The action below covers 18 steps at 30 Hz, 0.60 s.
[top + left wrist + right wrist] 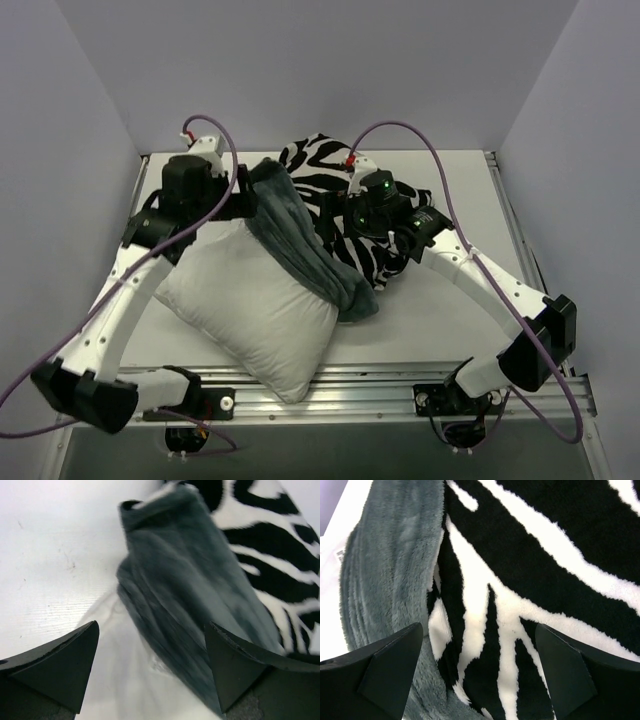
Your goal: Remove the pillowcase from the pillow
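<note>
The white pillow (255,305) lies diagonally at the table's centre-left, mostly bare. The pillowcase (310,250) is bunched over its far right end, grey-green lining turned out along the pillow and zebra stripes (325,170) piled behind. My left gripper (240,200) is open above the pillow's far corner; its wrist view shows white pillow (130,675) and grey-green lining (185,590) between the spread fingers. My right gripper (360,215) is open just above the zebra fabric (520,580), with grey-green lining (385,580) at its left finger.
White walls close in the table at the back and both sides. A metal rail (400,385) runs along the near edge by the arm bases. Bare white tabletop (440,320) shows right of the pillow and in the left wrist view (50,555).
</note>
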{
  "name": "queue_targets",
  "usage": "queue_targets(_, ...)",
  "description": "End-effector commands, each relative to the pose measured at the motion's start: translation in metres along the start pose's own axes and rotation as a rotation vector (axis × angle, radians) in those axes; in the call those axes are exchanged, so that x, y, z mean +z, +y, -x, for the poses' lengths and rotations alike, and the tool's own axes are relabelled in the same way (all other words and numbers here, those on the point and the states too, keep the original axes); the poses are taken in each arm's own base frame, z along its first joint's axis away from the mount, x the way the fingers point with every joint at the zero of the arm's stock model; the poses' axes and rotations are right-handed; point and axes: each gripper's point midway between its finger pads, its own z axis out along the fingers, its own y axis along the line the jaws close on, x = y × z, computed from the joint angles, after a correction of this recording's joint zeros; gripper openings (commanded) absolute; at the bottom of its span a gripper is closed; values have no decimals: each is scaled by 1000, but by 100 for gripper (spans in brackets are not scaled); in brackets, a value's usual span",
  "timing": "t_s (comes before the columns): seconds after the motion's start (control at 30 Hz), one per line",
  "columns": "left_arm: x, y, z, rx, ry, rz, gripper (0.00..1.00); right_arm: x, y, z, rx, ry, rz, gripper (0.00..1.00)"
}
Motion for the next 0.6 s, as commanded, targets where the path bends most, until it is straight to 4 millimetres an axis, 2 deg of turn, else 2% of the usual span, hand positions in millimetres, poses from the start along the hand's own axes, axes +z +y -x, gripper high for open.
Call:
queue_targets(0.0, -45, -25, -15, 142, -16, -84, 94, -2, 11, 26, -49, -71, 10, 90)
queue_targets(0.07, -56, -28, -38, 205, -2, -84, 94, 3, 12, 24, -53, -68, 5, 90)
queue_targets(0.1, -60, -43, -55, 252, 17, -124, 94, 4, 13, 23, -55, -64, 6, 90)
queue_targets(0.13, -65, -47, -64, 272, 23, -138, 94, 7, 15, 21, -58, -57, 8, 90)
queue_targets(0.17, -61, -44, -84, 299, 56, -118, 94, 8, 16, 20, -61, -57, 9, 90)
queue_targets(0.2, -63, -54, -99, 320, 78, -141, 94, 9, 16, 20, -63, -54, 7, 90)
queue_targets(0.27, -57, -49, -123, 351, 124, -99, 94, 10, 18, 20, -70, -49, 6, 90)
queue_targets(0.3, -57, -54, -135, 347, 147, -105, 94, 9, 18, 21, -73, -50, 3, 90)
queue_targets(0.47, -52, -58, -178, 326, 239, -89, 94, 4, 12, 19, -85, -49, -27, 90)
queue_targets(0.57, -51, -50, -197, 320, 276, -42, 94, 1, 12, 21, -92, -53, -32, 91)
